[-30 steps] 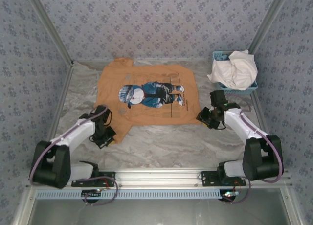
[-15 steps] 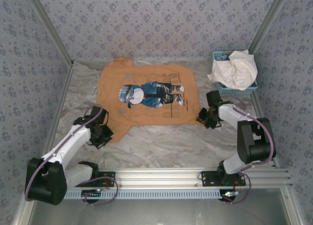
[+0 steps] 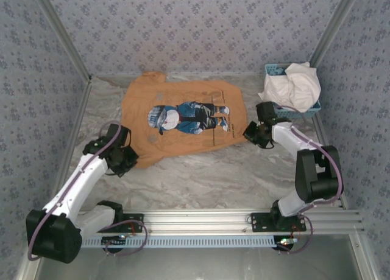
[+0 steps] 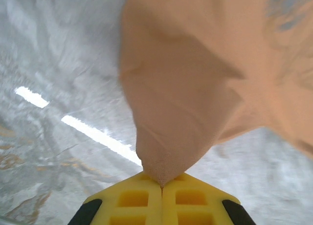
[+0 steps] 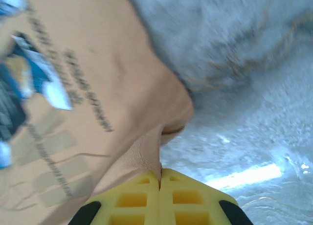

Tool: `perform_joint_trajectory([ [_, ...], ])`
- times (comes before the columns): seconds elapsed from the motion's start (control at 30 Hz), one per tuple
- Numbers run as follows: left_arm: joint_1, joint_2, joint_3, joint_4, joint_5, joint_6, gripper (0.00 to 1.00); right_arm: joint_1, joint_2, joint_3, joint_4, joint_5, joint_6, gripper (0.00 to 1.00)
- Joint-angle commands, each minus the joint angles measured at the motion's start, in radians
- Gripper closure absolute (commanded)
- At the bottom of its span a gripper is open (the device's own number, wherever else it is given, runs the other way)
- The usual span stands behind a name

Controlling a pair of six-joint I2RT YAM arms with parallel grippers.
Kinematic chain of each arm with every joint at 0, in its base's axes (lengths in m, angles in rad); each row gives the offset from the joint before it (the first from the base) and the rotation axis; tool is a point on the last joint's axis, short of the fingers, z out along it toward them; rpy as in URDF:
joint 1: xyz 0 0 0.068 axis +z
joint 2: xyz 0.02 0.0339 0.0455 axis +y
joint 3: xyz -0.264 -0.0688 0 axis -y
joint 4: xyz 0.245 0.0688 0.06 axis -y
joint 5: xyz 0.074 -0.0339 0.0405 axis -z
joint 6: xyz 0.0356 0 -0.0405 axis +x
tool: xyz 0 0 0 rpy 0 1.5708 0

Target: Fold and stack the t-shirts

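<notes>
One t-shirt (image 3: pixel 183 119) on table (image 3: pixel 213 176), second t-shirt (image 3: pixel 297 85) in basket (image 3: pixel 303 114)

You have a grey marbled tabletop (image 3: pixel 207 176), closed in left, right and far by blue-grey walls (image 3: pixel 195 24) with a small flower print. An aluminium rail (image 3: pixel 201 222) runs along its near edge. Bright light streaks (image 4: pixel 98 134) glare off the surface.

Setting: robotics lab test cell, not a household room. Evidence: left arm (image 3: pixel 76 179) and right arm (image 3: pixel 308 161), white and black, bolted to an aluminium rail (image 3: pixel 201 218). Marble-look tabletop (image 3: pixel 207 176) boxed in by metal posts (image 3: pixel 61 39) and patterned wall panels (image 3: pixel 195 30); loose cabling (image 3: pixel 125 237) at the base.
</notes>
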Motion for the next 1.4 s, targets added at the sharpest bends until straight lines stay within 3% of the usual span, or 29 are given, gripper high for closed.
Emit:
perform_joint_trajectory([
  [0.0,0.000,-0.028,0.092,-0.082,-0.036,-0.010,1.00,0.004,-0.077,0.060,-0.112,0.053,-0.035,1.00],
  [0.27,-0.006,-0.184,0.093,-0.231,-0.034,-0.034,1.00,0.028,-0.231,-0.033,-0.258,0.061,-0.037,1.00],
  [0.57,-0.089,-0.309,-0.141,-0.275,0.137,-0.040,1.00,0.066,-0.391,-0.242,-0.356,0.056,0.007,1.00],
  [0.7,-0.122,-0.232,-0.157,-0.176,0.200,-0.005,1.00,0.069,-0.376,-0.276,-0.331,0.053,0.019,1.00],
  [0.93,-0.122,-0.032,0.045,-0.113,0.075,0.064,1.00,0.058,-0.280,-0.220,-0.312,0.049,0.011,1.00],
  [1.37,-0.009,0.388,0.399,-0.058,0.008,0.244,1.00,-0.015,-0.078,-0.034,-0.257,0.055,0.005,1.00],
])
